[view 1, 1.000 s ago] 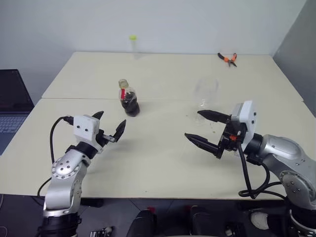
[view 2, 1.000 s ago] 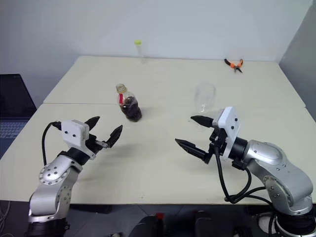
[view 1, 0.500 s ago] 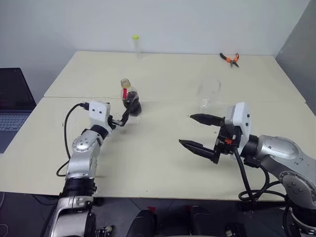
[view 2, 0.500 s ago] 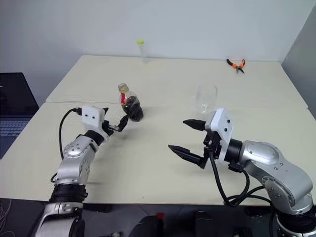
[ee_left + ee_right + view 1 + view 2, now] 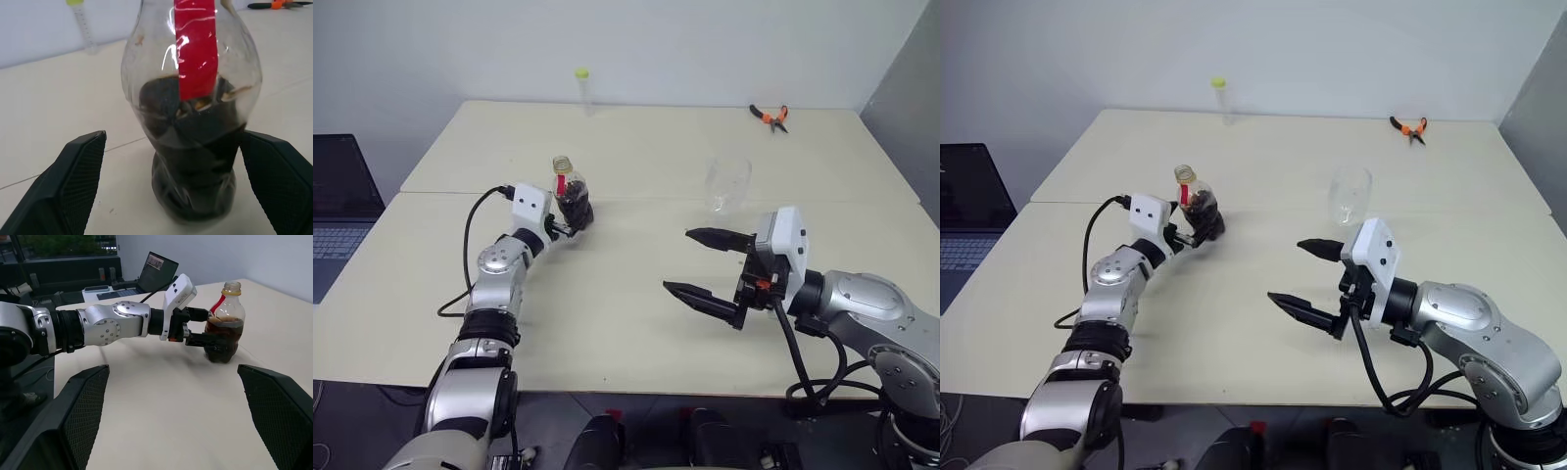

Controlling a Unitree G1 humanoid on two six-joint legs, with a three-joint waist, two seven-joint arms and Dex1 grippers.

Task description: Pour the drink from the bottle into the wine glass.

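Bottle (image 5: 571, 194) stands upright on your table (image 5: 636, 323), drink (image 5: 195, 161) low in its belly, between your left gripper's (image 5: 181, 181) wide-spread fingers, untouched. Your right gripper (image 5: 705, 266) hovers agape, empty. Wine glass (image 5: 726, 185) stands beyond it.

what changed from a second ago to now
The left claw reached forward across the table to the bottle; its open fingers now flank the bottle's belly, not closed on it. The right claw stayed open and about in place; bottle and wine glass stayed put.
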